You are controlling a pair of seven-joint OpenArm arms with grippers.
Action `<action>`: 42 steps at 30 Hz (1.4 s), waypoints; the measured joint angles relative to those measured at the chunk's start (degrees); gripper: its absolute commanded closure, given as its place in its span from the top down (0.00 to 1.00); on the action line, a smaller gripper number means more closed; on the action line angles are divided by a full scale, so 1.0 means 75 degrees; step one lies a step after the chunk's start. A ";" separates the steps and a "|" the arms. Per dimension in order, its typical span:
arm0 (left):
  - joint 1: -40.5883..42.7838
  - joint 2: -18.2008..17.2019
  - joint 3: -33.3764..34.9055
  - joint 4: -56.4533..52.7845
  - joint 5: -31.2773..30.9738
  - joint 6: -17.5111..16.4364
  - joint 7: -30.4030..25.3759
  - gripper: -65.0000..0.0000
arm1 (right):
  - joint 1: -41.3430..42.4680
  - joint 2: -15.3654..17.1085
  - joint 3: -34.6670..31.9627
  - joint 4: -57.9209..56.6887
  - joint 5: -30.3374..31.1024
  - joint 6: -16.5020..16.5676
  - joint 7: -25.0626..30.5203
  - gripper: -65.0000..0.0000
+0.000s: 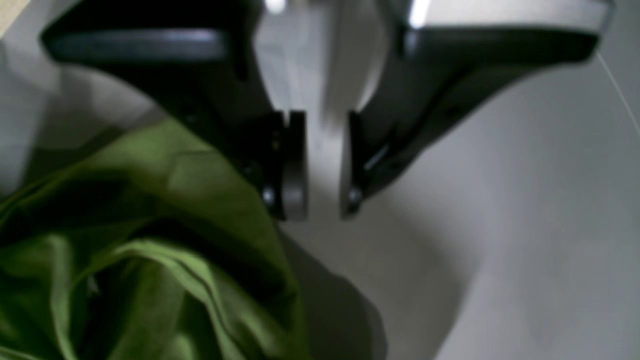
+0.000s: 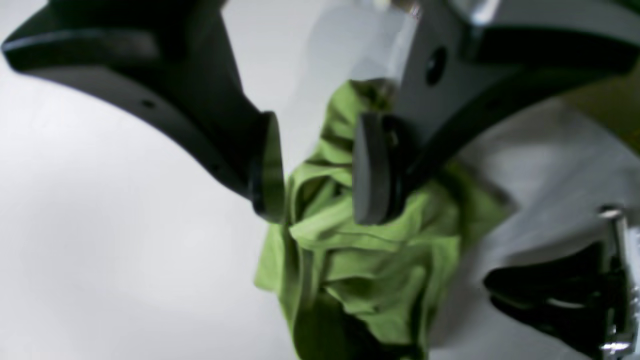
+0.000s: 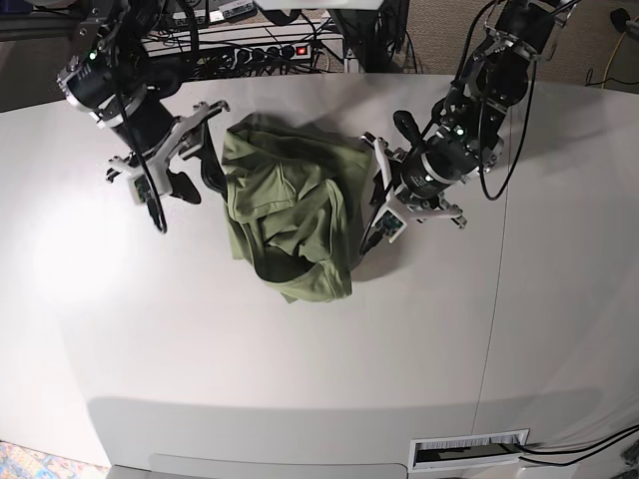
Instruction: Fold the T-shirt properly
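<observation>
Neither of my grippers holds cloth: my right gripper [image 2: 320,170] hangs spread above the T-shirt [image 3: 290,215], and my left gripper [image 1: 322,165] stands parted just beside its edge, over the bare table [image 3: 300,369]. Nothing counts as folded yet; spreading it flat and every fold remain. The olive shirt lies between my arms mid-table, a creased bunch, sleeves probably tucked under, though blur hides them

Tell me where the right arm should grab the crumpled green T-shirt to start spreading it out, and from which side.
The T-shirt lies bunched on the table, so no corner shows cleanly. Probably best is its outer edge nearest the right gripper, the upper corner of the heap in the base view. Come from that side, low over the table, jaws open, pinching the edge where the cloth lies thinnest rather than the wrinkled middle.
</observation>
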 measured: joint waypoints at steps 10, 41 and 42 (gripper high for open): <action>0.0172 0.0000 0.0003 0.0000 -0.0050 -0.0003 0.0000 0.21 | 0.0539 0.0000 -0.0726 -0.1037 0.0006 -0.0003 0.0070 0.37; 0.0175 0.0003 0.0003 0.0000 0.0152 -0.0003 -0.0009 0.21 | 0.0895 0.0000 -0.3695 -0.1577 -0.0326 -0.0003 0.0044 0.00; 0.0175 0.0000 0.0003 0.0000 0.0152 -0.0003 -0.0006 0.21 | 0.0895 0.0000 -0.3713 -0.1577 -0.0463 -0.0003 0.0041 0.00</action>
